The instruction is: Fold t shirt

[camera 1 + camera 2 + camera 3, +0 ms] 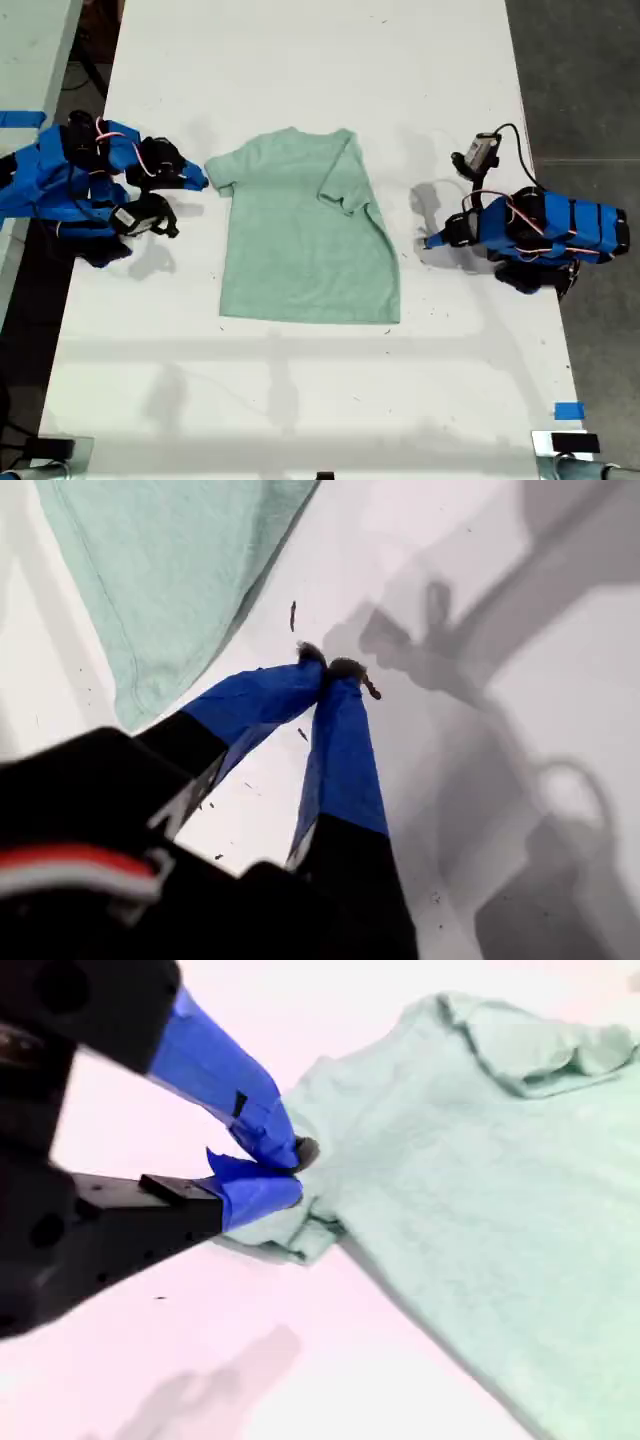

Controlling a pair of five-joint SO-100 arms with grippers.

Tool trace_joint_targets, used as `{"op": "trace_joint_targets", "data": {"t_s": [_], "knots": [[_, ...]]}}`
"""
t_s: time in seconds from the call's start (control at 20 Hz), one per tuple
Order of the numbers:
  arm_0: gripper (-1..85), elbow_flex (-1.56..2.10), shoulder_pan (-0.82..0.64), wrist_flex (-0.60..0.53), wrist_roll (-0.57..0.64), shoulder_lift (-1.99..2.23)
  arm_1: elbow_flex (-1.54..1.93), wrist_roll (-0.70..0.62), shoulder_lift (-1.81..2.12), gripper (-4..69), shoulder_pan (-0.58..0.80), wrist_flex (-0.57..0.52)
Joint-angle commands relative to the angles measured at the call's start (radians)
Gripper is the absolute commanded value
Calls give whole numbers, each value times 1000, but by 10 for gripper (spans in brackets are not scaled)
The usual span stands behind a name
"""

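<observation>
Shirt (305,235) lies flat on white table (300,60), between my two grippers, collar end away from the camera in the exterior view; the sleeve on the exterior view's right is already folded in over the body. My second gripper (290,1165) sits at the other sleeve (300,1235), blue-taped tips nearly together right at the sleeve's edge, touching the cloth; cannot tell if fabric is actually pinched between them. My first gripper (335,668) is just off the opposite side of the shirt, jaws together, tips on bare table, nothing held; the shirt's hem corner (150,695) lies near it but apart. Blue tape scrap (568,410) sits on the table well behind my first gripper.
</observation>
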Motion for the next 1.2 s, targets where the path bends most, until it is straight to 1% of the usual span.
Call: {"op": "trace_joint_targets", "data": {"t_s": [0.0, 0.1, 0.15, 0.25, 0.35, 0.4, 0.5, 0.6, 0.65, 0.75, 0.8, 1.0, 1.15], "knots": [[39, -270, -225, 58, 195, -314, 54, -17, 17, 17, 3, -21], [68, -304, -411, 61, 341, -390, 54, -17, 17, 17, 2, -21], [94, -302, -468, 46, 390, -426, 54, -17, 17, 17, 2, -21], [164, -290, -499, 12, 414, -534, 54, -20, 17, 17, 9, -21], [222, -258, -503, -54, 407, -595, 54, -20, 17, 17, 6, -21], [239, -249, -512, -95, 430, -617, 54, -17, 17, 17, 3, -21], [250, -245, -518, -183, 497, -669, 54, -17, 17, 23, 3, -21], [256, -239, -528, -239, 558, -707, 54, -20, 17, 31, 0, -21], [257, -225, -552, -268, 601, -710, 54, -23, 17, 36, -2, -21], [258, -190, -588, -302, 649, -710, 54, -26, 17, 43, -5, -21], [259, -160, -595, -321, 658, -710, 54, -28, 17, 46, -8, -21], [258, 0, -603, -465, 661, -723, 54, -32, 17, 50, -5, -21], [256, 54, -558, -525, 626, -727, 54, -34, 17, 51, -5, -21]]}}
